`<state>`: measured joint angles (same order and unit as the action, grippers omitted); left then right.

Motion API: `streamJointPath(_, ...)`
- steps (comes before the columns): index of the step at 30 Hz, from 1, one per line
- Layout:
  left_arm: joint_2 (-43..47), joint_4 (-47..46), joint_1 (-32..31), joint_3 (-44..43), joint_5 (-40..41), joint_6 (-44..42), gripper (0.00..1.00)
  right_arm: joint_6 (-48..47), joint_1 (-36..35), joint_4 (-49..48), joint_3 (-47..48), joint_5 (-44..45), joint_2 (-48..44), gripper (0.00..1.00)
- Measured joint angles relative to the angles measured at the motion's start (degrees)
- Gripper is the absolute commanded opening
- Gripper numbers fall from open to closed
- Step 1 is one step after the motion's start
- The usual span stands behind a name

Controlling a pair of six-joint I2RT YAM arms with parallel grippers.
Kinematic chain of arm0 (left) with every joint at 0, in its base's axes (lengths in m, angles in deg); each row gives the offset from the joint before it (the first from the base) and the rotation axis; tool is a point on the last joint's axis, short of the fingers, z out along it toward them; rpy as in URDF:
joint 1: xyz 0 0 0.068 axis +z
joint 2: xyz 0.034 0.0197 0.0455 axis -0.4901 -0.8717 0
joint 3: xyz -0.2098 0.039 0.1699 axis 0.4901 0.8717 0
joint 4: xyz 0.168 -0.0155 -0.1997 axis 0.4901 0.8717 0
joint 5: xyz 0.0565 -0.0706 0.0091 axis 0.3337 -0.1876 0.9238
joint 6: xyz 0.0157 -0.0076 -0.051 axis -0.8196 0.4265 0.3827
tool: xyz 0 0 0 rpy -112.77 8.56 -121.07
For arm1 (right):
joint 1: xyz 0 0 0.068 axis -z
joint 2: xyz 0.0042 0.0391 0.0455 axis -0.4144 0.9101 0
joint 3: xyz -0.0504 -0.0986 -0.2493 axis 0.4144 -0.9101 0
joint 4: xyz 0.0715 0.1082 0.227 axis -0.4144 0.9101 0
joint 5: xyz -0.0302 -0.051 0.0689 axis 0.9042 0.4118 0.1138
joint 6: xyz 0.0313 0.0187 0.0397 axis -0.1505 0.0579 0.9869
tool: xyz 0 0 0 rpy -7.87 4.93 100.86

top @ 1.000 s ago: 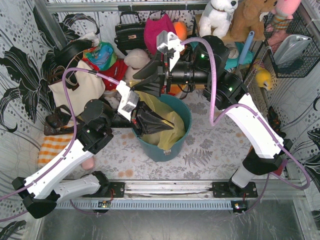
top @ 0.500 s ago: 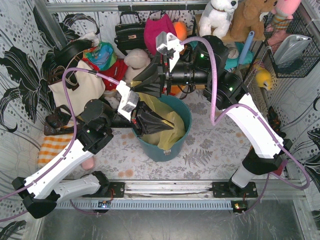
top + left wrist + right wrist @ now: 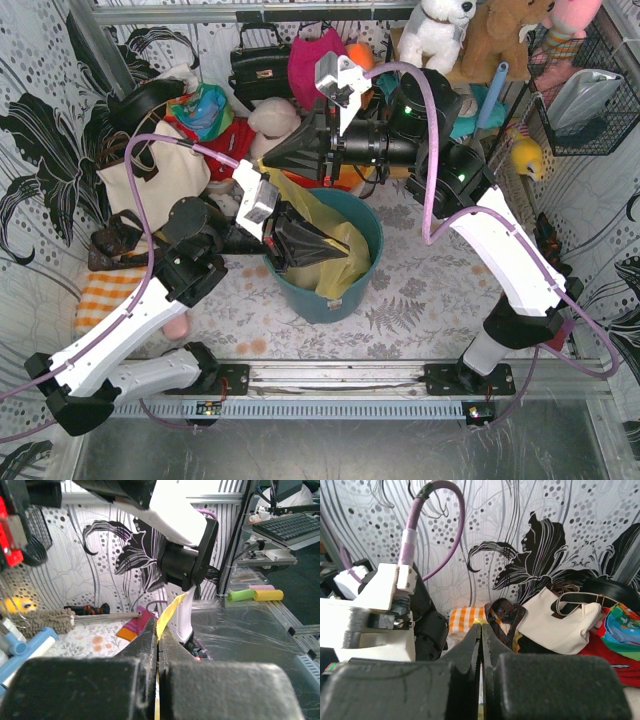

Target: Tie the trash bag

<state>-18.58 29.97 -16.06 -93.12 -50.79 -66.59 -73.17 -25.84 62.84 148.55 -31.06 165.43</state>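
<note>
Yellow-green thin trash bag (image 3: 345,252), crinkly, rising from teal bin (image 3: 312,300)

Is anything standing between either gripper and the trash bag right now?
Nothing visible does. The left gripper is shut on a yellow strip of the trash bag, and the right gripper is shut on another bit of its plastic. The bag sits in the teal bin.

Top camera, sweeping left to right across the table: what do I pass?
From the left: tote → trash bag → yellow toy → wire basket.
</note>
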Motion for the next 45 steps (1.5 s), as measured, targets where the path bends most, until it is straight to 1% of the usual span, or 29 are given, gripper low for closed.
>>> streamJointPath(4, -1.7, -1.1, 0.0, -2.4, 1.2, -0.6, 0.00, 2.0, -0.7, -2.6, 0.0, 3.3, 0.3, 0.00)
streamJointPath(10, -3.0, -3.8, -0.2, -4.2, 5.0, -1.8, 0.00, 3.4, -1.8, -3.9, 0.1, 8.8, 1.5, 0.00)
streamJointPath(15, -3.1, -5.0, -0.3, -4.1, 9.2, -2.9, 0.00, 5.6, -1.8, -2.8, -3.3, 20.5, 0.1, 0.00)
streamJointPath(21, -2.8, -7.2, -0.3, -2.4, 14.8, -3.7, 0.00, 8.5, -1.8, -0.1, -10.7, 35.2, -5.7, 0.00)
streamJointPath(27, -2.1, -7.6, -0.3, -0.5, 20.1, -4.3, 0.00, 10.5, -1.8, 1.2, -17.1, 43.3, -13.2, 0.00)
streamJointPath(30, -1.2, -7.9, -0.3, 0.7, 22.7, -4.5, 0.00, 11.9, -1.8, 1.6, -20.6, 45.0, -17.1, 0.00)
streamJointPath(34, 0.0, -8.4, -0.3, 2.0, 25.5, -4.7, 0.00, 14.3, -1.8, 2.4, -24.8, 45.0, -21.0, 0.00)
streamJointPath(45, 3.8, -8.7, -0.3, 5.2, 32.6, -5.9, 0.00, 23.1, -2.0, 1.9, -39.1, 40.0, -29.0, 0.00)
